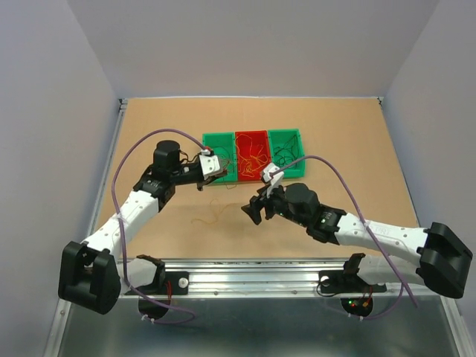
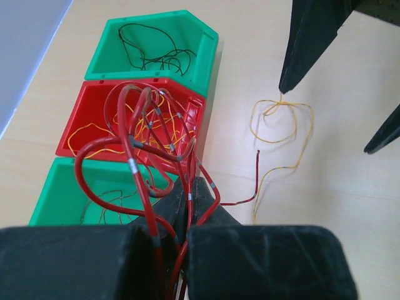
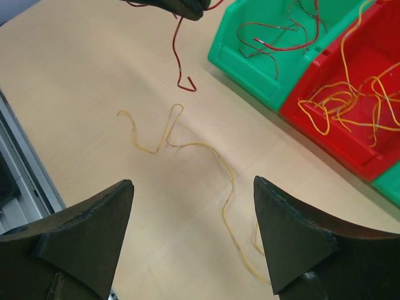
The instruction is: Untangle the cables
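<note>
My left gripper [image 2: 189, 186] is shut on a bundle of red cables [image 2: 257, 172] and holds it above the near edge of the green bin with red strands, the loops hanging over it. In the top view it [image 1: 201, 182] sits at the left green bin's [image 1: 221, 135] near edge. A yellow cable [image 3: 187, 145] lies loose on the table; it also shows in the left wrist view [image 2: 281, 125] and the top view [image 1: 212, 218]. My right gripper [image 3: 192, 182] is open and empty, hovering over that yellow cable, and shows mid-table in the top view [image 1: 251, 210].
Three bins stand in a row: a green bin [image 2: 206, 44] with dark cables, the red bin [image 3: 375, 169] with yellow cables, and a green bin [image 3: 250, 69] with red strands. A metal rail [image 1: 253, 268] runs along the near edge.
</note>
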Action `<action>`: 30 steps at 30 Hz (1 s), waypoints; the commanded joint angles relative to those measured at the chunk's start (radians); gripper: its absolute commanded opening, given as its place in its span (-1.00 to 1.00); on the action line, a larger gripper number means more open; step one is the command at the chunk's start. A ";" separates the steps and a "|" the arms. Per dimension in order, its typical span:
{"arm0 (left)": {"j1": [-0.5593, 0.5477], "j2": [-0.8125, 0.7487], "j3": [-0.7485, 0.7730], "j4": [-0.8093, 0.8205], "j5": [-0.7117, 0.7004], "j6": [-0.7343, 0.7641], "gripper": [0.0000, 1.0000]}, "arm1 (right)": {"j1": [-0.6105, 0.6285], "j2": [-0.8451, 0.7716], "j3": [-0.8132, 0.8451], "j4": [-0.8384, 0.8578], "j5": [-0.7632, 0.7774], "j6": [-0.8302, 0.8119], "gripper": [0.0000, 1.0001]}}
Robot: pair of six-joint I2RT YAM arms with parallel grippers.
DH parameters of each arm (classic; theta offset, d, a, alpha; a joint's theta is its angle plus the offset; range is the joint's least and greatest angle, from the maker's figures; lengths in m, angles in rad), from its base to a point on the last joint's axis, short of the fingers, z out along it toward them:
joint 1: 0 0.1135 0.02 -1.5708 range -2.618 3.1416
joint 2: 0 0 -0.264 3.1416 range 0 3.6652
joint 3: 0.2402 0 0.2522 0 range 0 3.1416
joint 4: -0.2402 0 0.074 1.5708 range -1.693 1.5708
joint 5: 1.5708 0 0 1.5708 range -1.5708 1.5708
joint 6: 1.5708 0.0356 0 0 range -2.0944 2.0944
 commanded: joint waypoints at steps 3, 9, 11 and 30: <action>-0.001 -0.080 -0.002 0.079 -0.104 -0.093 -1.00 | 0.005 0.108 0.022 0.193 -0.037 -0.075 0.74; 0.025 -0.135 -0.053 0.208 -0.278 -0.203 -1.00 | 0.007 0.272 0.099 0.085 0.081 0.044 0.87; 0.037 -0.146 -0.057 0.236 -0.313 -0.236 -1.00 | 0.007 0.318 0.125 0.067 0.155 0.100 0.87; 0.084 -0.246 -0.106 0.181 -0.261 -0.177 -1.00 | 0.007 0.534 0.243 -0.062 0.349 0.141 -0.99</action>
